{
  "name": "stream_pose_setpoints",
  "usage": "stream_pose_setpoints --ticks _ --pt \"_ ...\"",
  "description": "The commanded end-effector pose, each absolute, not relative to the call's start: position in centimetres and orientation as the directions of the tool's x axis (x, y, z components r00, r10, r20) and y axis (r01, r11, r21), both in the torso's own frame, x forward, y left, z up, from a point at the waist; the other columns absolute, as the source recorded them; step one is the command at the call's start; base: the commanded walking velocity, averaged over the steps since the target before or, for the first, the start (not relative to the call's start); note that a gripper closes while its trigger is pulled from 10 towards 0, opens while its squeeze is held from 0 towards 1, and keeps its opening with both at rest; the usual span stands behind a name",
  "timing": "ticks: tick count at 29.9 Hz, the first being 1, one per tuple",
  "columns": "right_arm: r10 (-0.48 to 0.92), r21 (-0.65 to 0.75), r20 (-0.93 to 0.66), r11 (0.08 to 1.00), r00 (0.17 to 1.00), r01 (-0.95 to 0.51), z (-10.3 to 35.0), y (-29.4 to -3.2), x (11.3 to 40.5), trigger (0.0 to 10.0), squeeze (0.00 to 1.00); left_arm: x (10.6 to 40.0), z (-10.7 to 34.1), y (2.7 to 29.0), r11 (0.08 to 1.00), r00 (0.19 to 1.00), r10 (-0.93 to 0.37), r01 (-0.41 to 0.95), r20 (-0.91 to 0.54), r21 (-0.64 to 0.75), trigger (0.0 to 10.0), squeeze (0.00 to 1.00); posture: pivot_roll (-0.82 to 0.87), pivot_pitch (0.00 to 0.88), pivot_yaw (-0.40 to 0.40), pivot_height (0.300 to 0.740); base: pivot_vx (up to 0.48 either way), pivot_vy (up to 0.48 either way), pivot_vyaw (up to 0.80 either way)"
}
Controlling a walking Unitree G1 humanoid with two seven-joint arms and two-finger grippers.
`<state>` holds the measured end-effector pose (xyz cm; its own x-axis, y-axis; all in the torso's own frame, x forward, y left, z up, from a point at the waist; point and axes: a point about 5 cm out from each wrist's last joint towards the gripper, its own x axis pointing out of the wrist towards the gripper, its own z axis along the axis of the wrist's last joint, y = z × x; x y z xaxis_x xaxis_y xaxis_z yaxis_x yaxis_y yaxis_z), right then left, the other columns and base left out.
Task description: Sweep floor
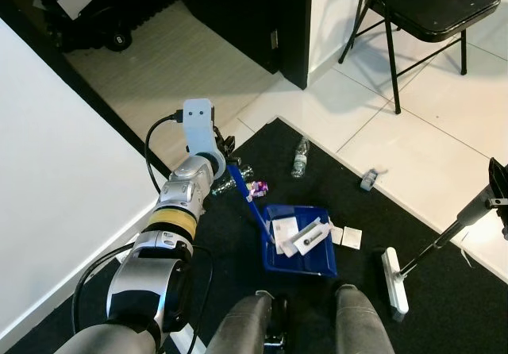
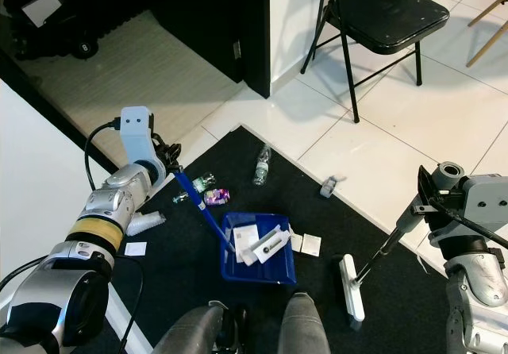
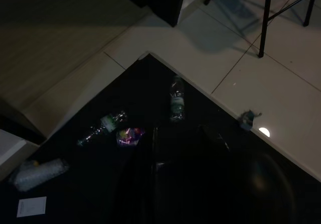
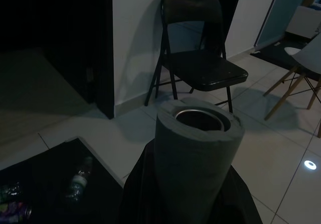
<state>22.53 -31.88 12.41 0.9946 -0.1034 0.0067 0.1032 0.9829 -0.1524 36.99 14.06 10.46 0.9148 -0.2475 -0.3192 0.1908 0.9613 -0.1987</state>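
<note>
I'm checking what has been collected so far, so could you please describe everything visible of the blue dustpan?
The blue dustpan is a shallow, plastic-looking tray lying flat on the black mat, just ahead of the robot's feet. Its long blue handle slants up and away to the left gripper, which holds its top. Inside lie white paper scraps and a white flat object with a dark spot. More white cards rest on the mat by its right side.

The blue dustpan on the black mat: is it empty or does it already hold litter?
Not empty: the blue dustpan holds several white paper scraps and a white packet.
</note>
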Motion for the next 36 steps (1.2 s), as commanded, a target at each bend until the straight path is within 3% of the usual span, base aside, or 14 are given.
stream_pose_setpoints --ticks 1,12,13,23,29,30,36 --pt "-0.129 -0.176 0.02 0.976 0.991 0.131 12.7 -32.7 21.9 10.0 0.0 37.1 10.7 14.2 0.956 0.919 -0.256 0.195 -0.3 -0.219 10.0 0.0 -0.22 0.193 0.125 0.74 0.0 0.0 0.0" --pt "-0.126 -0.226 0.015 0.966 0.992 0.126 12.8 -32.9 21.9 10.0 0.0 37.6 12.2 14.5 0.96 0.942 -0.235 0.186 -0.239 -0.21 10.0 0.0 -0.22 0.201 0.127 0.74 0.0 0.0 0.0" --pt "-0.085 -0.225 0.014 0.971 0.996 0.086 12.6 -32.0 22.6 10.0 0.0 38.0 13.3 14.6 0.968 0.953 -0.231 0.207 -0.193 -0.139 10.0 0.0 -0.21 0.205 0.125 0.74 0.0 0.0 0.0" --pt "-0.029 -0.215 0.01 0.976 1.0 0.031 12.3 -30.6 24.0 10.0 0.0 38.4 13.9 14.1 0.962 0.946 -0.268 0.272 -0.182 -0.004 10.0 0.0 -0.21 0.208 0.122 0.74 0.0 0.0 0.0" --pt "-0.019 -0.216 0.013 0.976 1.0 0.022 12.4 -30.4 24.5 10.0 0.0 38.2 13.3 13.4 0.949 0.935 -0.285 0.306 -0.211 0.074 10.0 0.0 -0.2 0.217 0.121 0.74 0.0 0.0 0.0" --pt "-0.023 -0.219 0.013 0.975 1.0 0.025 12.5 -30.6 24.4 10.0 0.0 37.6 11.9 12.7 0.925 0.914 -0.306 0.351 -0.265 0.143 10.0 0.0 -0.2 0.219 0.121 0.74 0.0 0.0 0.0" --pt "-0.037 -0.226 0.006 0.973 0.999 0.038 12.4 -31.1 24.1 10.0 0.0 36.6 9.3 11.9 0.88 0.855 -0.327 0.431 -0.404 0.199 10.0 0.0 -0.2 0.225 0.123 0.74 0.0 0.0 0.0"
